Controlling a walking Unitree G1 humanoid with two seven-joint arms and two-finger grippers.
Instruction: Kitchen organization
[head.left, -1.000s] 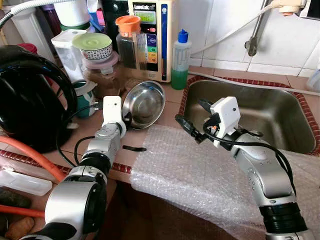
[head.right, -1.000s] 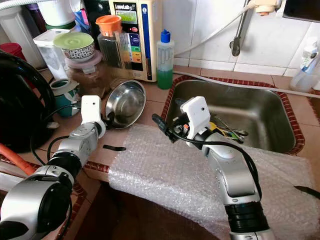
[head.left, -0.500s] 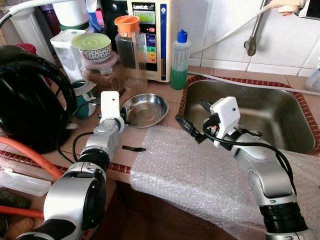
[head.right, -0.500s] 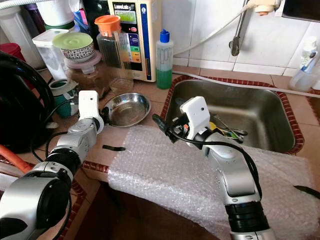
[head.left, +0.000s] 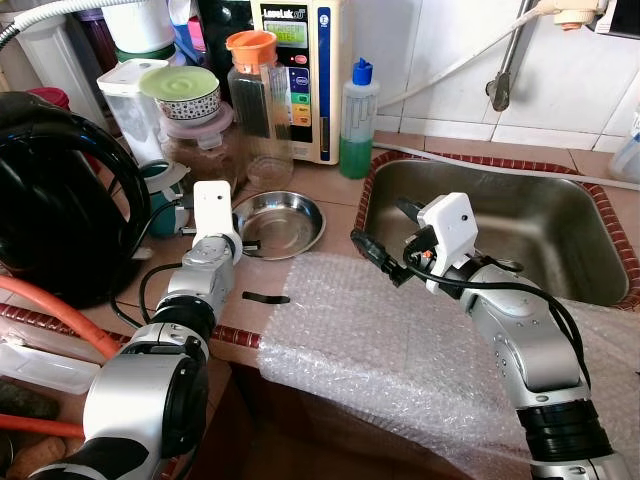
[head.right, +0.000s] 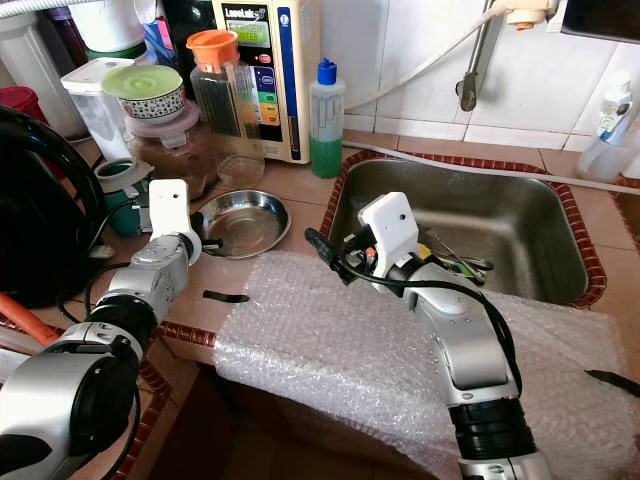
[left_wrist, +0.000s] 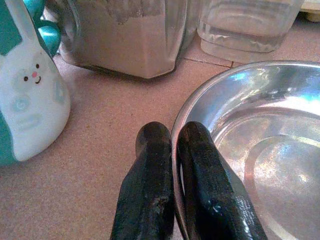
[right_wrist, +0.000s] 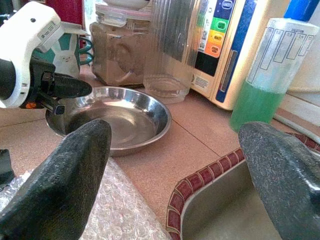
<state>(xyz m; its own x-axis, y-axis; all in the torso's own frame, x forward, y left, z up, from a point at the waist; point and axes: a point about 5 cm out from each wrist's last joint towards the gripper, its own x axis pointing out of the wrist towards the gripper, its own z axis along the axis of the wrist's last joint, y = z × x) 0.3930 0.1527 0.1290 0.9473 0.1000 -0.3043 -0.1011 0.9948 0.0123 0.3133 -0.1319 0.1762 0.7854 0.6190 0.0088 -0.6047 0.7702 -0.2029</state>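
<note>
Left gripper (left_wrist: 172, 150) clamped on the rim of the steel bowl (head.left: 280, 222); right gripper (right_wrist: 175, 150) spread wide with nothing in it.

Your bowl sits flat on the tiled counter (head.left: 335, 195), hemmed in behind by a brown-filled jar (head.left: 200, 150) and a clear pitcher (head.left: 262, 110), with a teal rabbit mug (left_wrist: 25, 100) just beside it on the left. You have open counter between the bowl and the sink (head.left: 500, 215), whose red-tiled edge runs close to the bowl's right. Bubble wrap (head.left: 400, 350) drapes the counter's front edge. Your left wrist view shows one finger (left_wrist: 145, 190) outside the rim and one inside; your head views hide that grip. The bowl is shiny and shallow, and looks empty. Your right gripper hovers over the wrap near the sink's corner.
</note>
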